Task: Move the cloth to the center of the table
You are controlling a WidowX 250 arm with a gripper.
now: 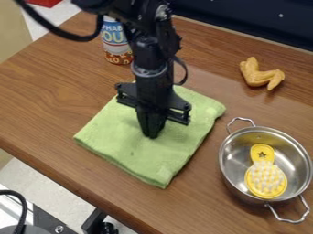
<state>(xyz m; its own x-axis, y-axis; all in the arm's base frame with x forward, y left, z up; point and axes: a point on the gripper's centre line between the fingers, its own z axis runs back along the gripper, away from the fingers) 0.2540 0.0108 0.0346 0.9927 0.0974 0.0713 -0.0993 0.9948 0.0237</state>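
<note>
The gripper [151, 135] hangs straight down over the middle of the green cloth, its two fingers together. Its tips are at or just above the fabric; whether they touch it or pinch any of it I cannot tell. Folded into a thick, roughly square pad, the green cloth [131, 153] lies flat on the wooden table [49, 96], left of the pot. The arm and gripper cover the cloth's upper middle part.
Right of the cloth stands a metal pot [231, 176] with a yellow brush [266, 178] inside. A toy chicken wing [260, 74] lies at the upper right. Behind the arm, at the upper left, is a can [115, 43]. The table's front edge runs diagonally at lower left.
</note>
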